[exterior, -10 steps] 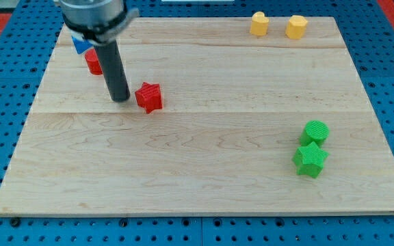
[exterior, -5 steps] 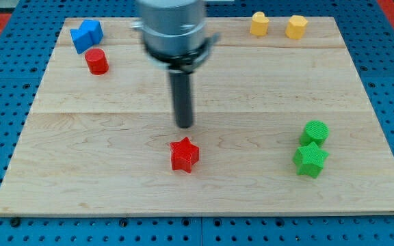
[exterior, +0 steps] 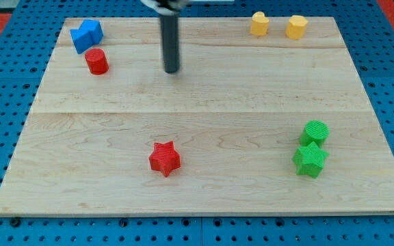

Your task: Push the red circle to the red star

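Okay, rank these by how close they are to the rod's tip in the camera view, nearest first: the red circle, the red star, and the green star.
Measured from my tip:
1. Red circle, toward the view's left, near the top-left corner.
2. Red star, toward the view's bottom, almost straight below the tip.
3. Green star, far off at the view's lower right.

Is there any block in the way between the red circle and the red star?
No. The red circle sits near the view's top left, the red star lower down toward the middle, and only bare board lies between them. My tip is to the right of the circle, touching nothing.
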